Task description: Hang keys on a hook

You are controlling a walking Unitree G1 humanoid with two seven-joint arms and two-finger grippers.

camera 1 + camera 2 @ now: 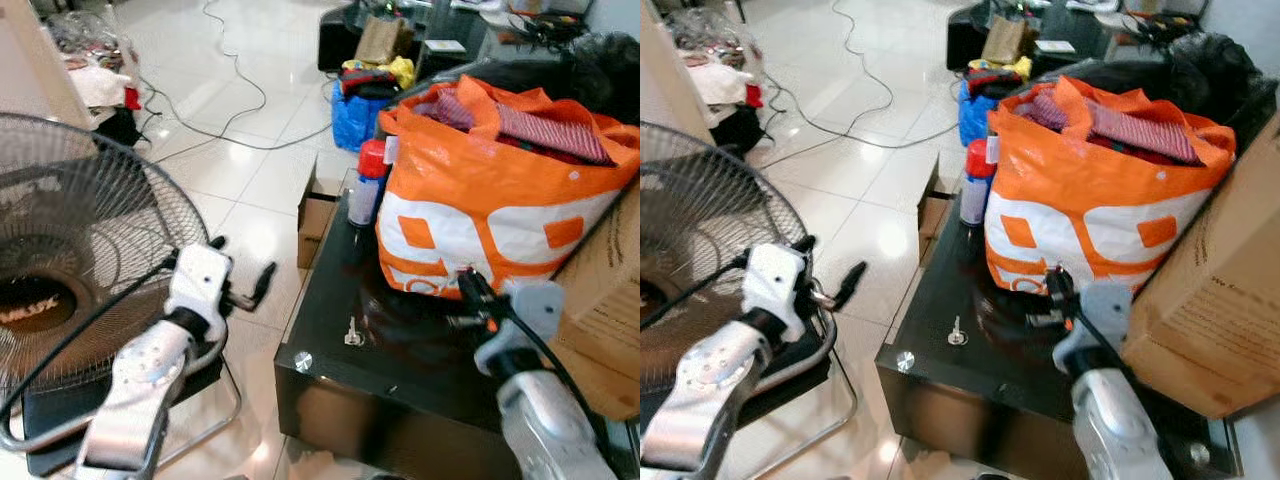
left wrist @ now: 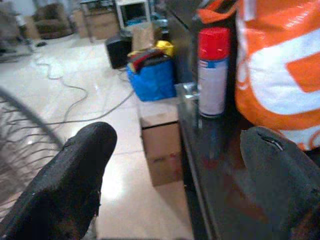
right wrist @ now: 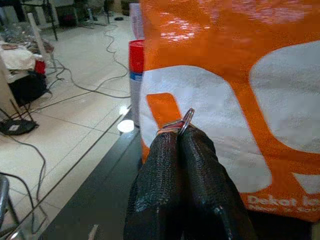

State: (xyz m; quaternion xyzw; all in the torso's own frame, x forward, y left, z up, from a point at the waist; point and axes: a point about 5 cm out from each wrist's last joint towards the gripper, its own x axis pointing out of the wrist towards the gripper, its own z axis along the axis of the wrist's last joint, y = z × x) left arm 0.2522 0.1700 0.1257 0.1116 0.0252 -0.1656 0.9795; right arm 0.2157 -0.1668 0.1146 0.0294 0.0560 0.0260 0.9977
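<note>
Keys gripped in right jaws; transfer to hook pending.

The right gripper [image 3: 181, 131] had its jaws closed tight on the keys [image 3: 186, 118], whose metal ring protruded at the fingertips, just in front of the orange bag [image 1: 490, 190] on the black desk [image 1: 330, 375]. The left gripper [image 1: 245, 285] hung with jaws wide apart and empty beside the desk, near the fan [image 1: 70, 260]. Judged step: keys secured, carry not yet made. The hook stood upright on the desk, left of the right gripper, so the next move called for carrying the keys to it. The orange bag was stuffed with red striped cloth [image 1: 545, 130]; a red-capped spray can [image 1: 367, 185] stood just beside it.
</note>
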